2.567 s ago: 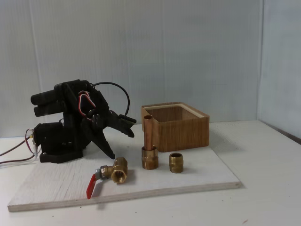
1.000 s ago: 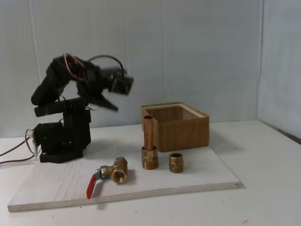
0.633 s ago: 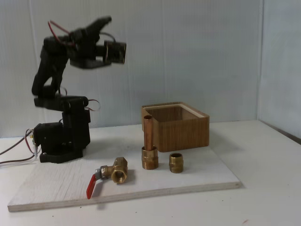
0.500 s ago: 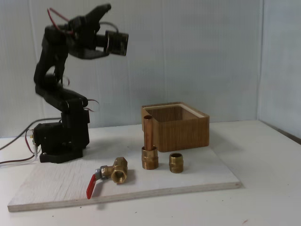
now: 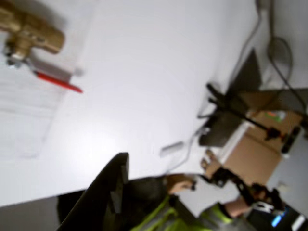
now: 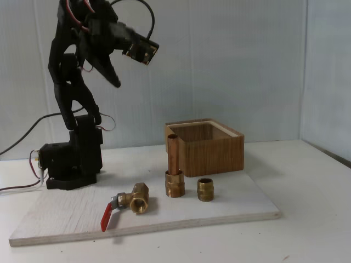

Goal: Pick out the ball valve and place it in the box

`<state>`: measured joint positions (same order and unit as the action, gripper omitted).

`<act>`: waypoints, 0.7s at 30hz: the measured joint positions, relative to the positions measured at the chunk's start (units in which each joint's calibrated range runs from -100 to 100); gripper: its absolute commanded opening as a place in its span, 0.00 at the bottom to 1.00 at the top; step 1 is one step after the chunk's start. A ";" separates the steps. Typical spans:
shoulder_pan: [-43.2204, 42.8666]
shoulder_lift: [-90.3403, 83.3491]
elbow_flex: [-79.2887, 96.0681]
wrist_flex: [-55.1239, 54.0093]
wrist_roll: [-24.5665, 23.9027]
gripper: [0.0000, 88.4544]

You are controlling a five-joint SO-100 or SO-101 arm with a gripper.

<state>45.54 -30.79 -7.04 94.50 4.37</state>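
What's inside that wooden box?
From the fixed view, the box shows its open top and part of the inner back wall, with nothing sticking out. Its front wall hides the floor, so I cannot tell whether anything lies inside.

the valve (image 6: 137,199) is brass with a red lever; the box (image 6: 211,147) is light brown with fine layered stripes. the arm (image 6: 77,98) is black with red wires, the board (image 6: 230,205) pale whitewashed wood, the worktop (image 6: 312,219) white.
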 measured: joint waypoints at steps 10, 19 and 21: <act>0.59 8.73 1.45 4.04 0.15 0.46; 0.59 8.81 17.34 4.04 0.10 0.46; 0.67 8.81 19.97 4.04 0.10 0.47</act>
<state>46.20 -21.98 12.94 98.54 4.47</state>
